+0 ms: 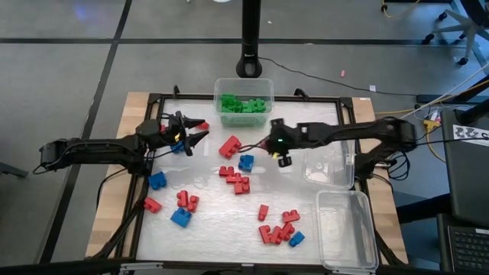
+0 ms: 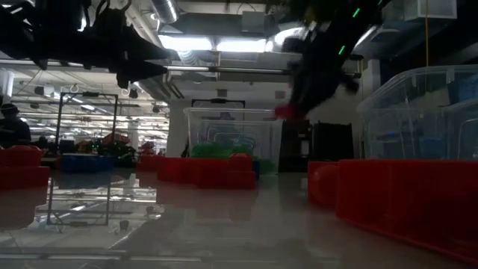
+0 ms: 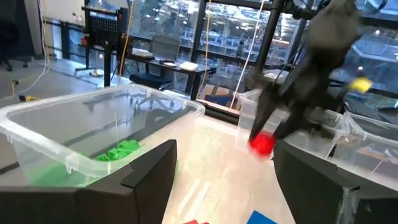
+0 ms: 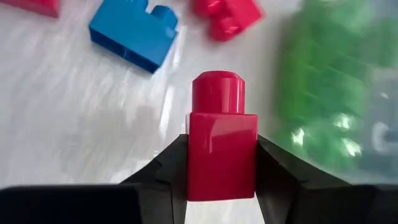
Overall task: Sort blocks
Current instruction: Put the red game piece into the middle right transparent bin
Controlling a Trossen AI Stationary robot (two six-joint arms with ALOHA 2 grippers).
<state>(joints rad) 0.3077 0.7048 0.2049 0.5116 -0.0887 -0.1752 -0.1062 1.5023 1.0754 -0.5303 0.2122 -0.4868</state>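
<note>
So the right gripper [image 4: 222, 177] has its fingers clamped on a small red block [image 4: 222, 149], stud pointing away from the wrist, held up off the table just beside the tub of green blocks [image 1: 244, 105]. Left gripper [image 1: 195, 131] hangs wide open on that tub's other side, holding nothing. Remaining red and blue blocks [image 1: 238, 181] lie scattered on the table in front of the tub.
</note>
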